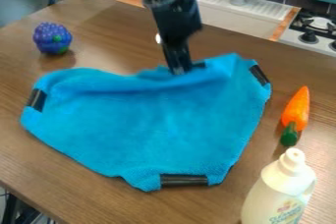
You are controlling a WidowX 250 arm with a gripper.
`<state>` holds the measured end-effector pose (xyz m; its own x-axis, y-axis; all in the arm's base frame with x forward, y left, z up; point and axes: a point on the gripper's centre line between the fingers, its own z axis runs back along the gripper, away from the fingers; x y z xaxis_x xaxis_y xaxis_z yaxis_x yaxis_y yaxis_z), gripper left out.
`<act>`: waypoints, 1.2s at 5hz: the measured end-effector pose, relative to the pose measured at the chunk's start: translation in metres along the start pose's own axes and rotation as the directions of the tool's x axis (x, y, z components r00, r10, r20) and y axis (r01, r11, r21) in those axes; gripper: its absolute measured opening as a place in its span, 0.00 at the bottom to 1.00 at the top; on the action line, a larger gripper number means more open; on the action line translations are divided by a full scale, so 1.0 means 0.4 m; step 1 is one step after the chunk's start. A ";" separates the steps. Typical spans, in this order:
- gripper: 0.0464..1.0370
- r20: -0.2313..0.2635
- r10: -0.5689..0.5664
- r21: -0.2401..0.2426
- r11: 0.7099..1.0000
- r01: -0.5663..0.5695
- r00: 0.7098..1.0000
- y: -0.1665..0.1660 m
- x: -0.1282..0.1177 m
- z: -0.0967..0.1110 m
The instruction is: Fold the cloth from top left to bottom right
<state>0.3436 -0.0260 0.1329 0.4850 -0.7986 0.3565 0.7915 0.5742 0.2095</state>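
Note:
The black gripper (181, 70) comes down from the top edge of the view and is shut on the far edge of the blue cloth (151, 129). Around its tips the fabric is bunched, and a raised fold runs across the cloth's upper part. Black strips mark the cloth's left corner, its upper right corner and its bottom edge. The rest of the cloth lies spread on the table. Whatever lies behind the raised fold is hidden.
On the brown table (98, 21), a purple toy berry bunch (52, 38) sits at upper left. An orange carrot (296, 110) and a white bottle (280, 188) stand close to the cloth's right side. Beyond the far edge are a sink (230, 14) and stove (315, 34).

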 end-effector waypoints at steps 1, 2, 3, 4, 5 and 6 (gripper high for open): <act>0.00 0.023 -0.035 0.004 0.999 0.035 0.999 -0.057 -0.006 0.016; 0.00 0.049 -0.069 -0.017 0.997 0.070 0.996 -0.109 0.002 0.030; 0.00 0.076 -0.082 -0.025 0.996 0.084 0.994 -0.143 0.008 0.050; 0.00 0.075 -0.098 -0.053 0.993 0.102 0.992 -0.184 0.017 0.048; 0.00 0.057 -0.109 -0.071 0.991 0.113 0.992 -0.223 0.028 0.035; 0.00 0.022 -0.128 -0.096 0.987 0.130 0.992 -0.267 0.048 0.015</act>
<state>0.2662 -0.1018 0.1228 0.3713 -0.8614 0.3467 0.8796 0.4459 0.1657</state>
